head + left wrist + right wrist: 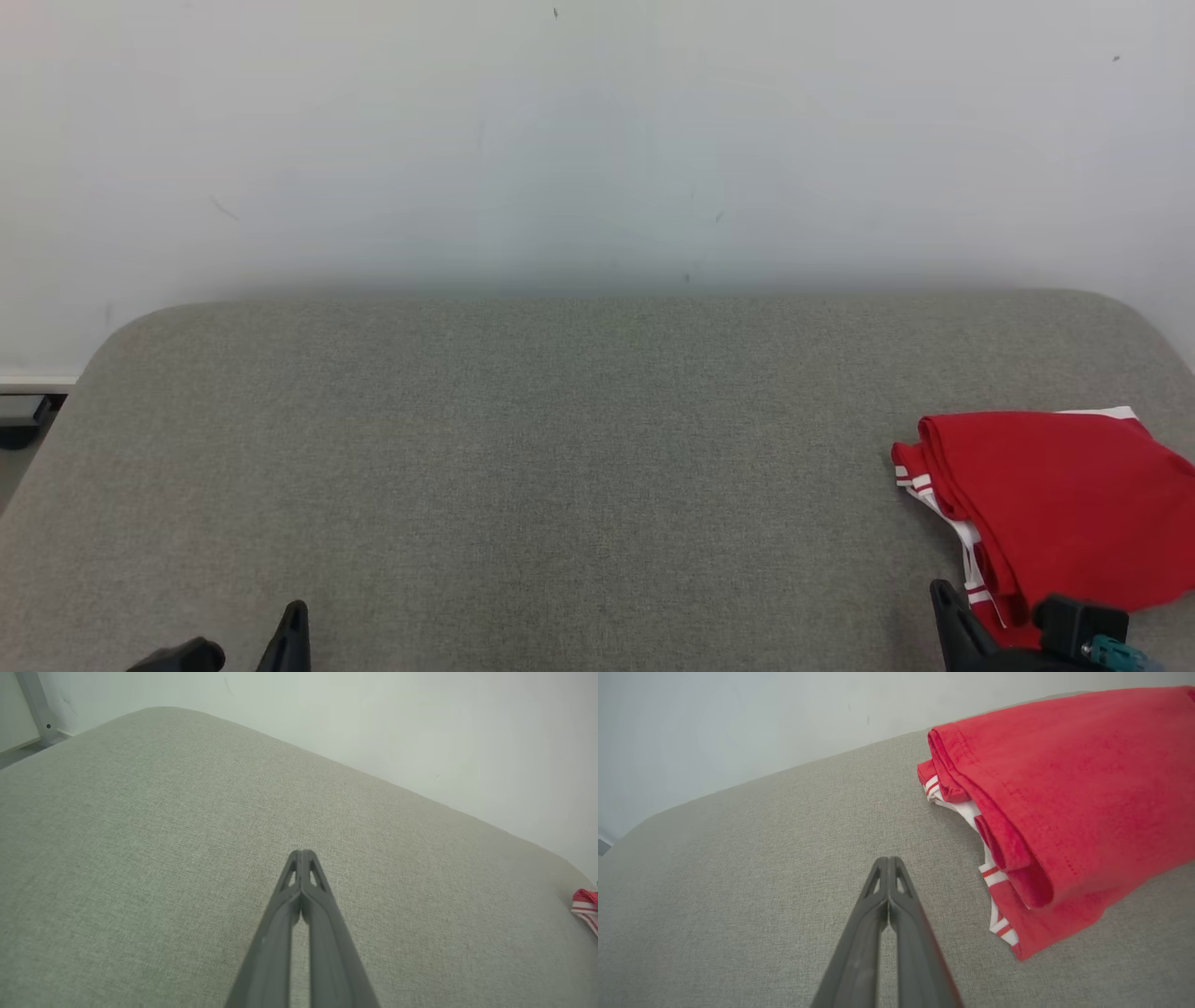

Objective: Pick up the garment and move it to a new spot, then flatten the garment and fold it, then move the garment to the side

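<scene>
The red knit garment (pixel 1055 495) with white-and-red striped trim lies folded in a thick bundle at the lower right of the head view, close to the right edge of the grey woven-fabric padded bench (pixel 560 448). Whether it has yet to be lifted or is already set aside cannot be told. If the pick-up is the step in hand, it is judged that the right tool (pixel 888 863) should be opened and brought in low at the layered edge beside it, so that every layer is pinched together. A grip on the top layer alone would likely let the bundle unroll. That tool's two long dark fingers are pressed together with nothing between them, near the striped edge but apart from it. The left tool (pixel 302 855) is likewise closed and empty, over bare bench at the lower left of the head view, well apart from the garment. In the upper right of the right wrist view the cloth (pixel 1064 788) looks soft and limp, with rounded rolls, stitched hems and ribbed trim showing beneath. Sagging is to be expected when it is raised. The bench is coarse in weave, matte and round-cornered, and may drag on the cloth. Behind it a plain pale wall (pixel 597 140) is seen.
</scene>
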Available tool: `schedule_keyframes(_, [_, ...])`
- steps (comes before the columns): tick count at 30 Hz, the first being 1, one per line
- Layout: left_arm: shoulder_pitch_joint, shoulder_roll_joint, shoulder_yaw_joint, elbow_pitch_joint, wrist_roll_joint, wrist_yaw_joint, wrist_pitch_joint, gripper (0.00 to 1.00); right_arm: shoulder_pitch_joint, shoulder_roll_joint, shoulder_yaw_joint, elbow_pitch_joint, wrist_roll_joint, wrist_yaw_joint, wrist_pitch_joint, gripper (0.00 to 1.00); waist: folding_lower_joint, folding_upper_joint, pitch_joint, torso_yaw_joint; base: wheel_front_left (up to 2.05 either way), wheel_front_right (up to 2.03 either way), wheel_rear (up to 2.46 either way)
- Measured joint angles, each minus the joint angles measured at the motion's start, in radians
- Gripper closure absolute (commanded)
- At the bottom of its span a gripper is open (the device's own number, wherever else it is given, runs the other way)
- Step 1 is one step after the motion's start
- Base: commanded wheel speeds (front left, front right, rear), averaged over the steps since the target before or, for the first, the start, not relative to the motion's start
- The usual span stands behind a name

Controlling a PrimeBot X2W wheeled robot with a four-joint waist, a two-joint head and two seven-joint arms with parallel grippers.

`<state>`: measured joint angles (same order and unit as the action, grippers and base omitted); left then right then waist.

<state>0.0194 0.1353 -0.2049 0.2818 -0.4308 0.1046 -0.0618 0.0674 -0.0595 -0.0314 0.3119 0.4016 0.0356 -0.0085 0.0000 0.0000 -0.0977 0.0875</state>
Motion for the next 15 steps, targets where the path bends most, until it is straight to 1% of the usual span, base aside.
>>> schedule_keyframes(7, [-0.004,-0.006,0.027,0.003,-0.098,-0.011,0.018,1.0,-0.017,0.0,-0.008,0.005,0.092,0.006,0.01,1.0,0.0,0.0,0.009,-0.008,0.0,0.0,0.0])
schedule_keyframes(12, [-0.005,-0.01,0.042,0.006,-0.168,-0.027,0.031,1.0,-0.017,0.001,-0.017,0.007,0.166,0.009,0.02,1.0,0.0,0.0,0.015,-0.014,0.0,0.0,0.0])
schedule_keyframes(13, [-0.007,-0.012,0.054,0.007,-0.207,-0.036,0.035,1.0,-0.021,0.002,-0.021,0.007,0.208,0.013,0.027,1.0,0.0,0.0,0.018,-0.017,0.0,0.0,0.0])
schedule_keyframes(15, [-0.008,-0.014,0.063,0.008,-0.239,-0.043,0.043,1.0,-0.033,0.002,-0.024,0.007,0.243,0.017,0.032,1.0,0.0,0.0,0.021,-0.02,0.0,0.0,0.0])
